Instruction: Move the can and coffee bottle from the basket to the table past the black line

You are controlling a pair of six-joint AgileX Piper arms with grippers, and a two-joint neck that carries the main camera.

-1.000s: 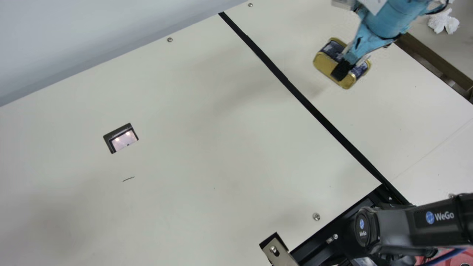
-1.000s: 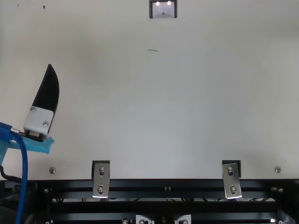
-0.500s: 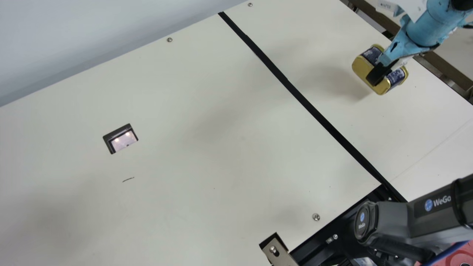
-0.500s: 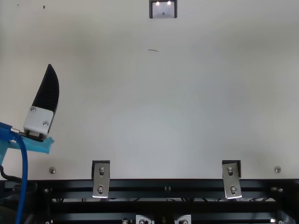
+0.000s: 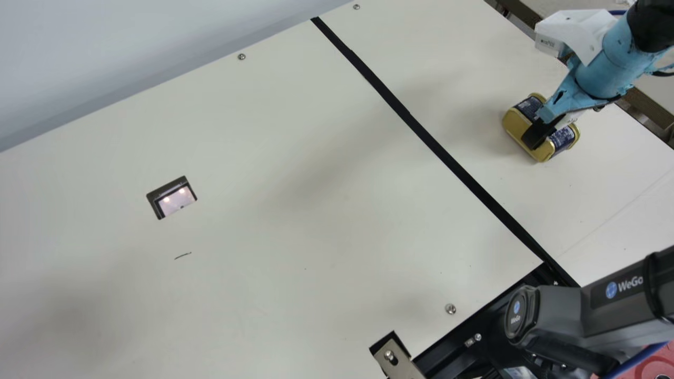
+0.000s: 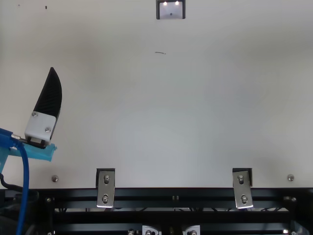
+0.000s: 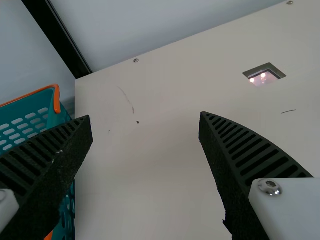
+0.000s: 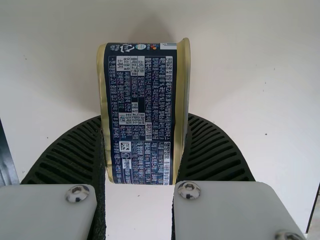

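On the right side of the black line (image 5: 447, 160), my right gripper (image 5: 539, 129) is shut on the gold and navy can (image 5: 562, 139) in the main view. The can (image 8: 142, 105) is held between both ribbed fingers of my right gripper (image 8: 141, 150) in the right wrist view. At the left of the top view one finger of my left gripper (image 6: 48, 95) shows over the table. In the left wrist view my left gripper (image 7: 145, 120) stands open with nothing between its fingers, and the teal basket (image 7: 27, 117) with an orange rim is beside it.
A square cutout (image 5: 172, 197) with a lit screen lies in the table left of the line. Metal brackets (image 6: 105, 188) stand along the black frame rail (image 6: 171, 194) at the near edge. The table's outer edge runs behind my right gripper.
My right gripper has moved right with the can, farther from the black line, then lower in the main view. My left gripper has kept still.
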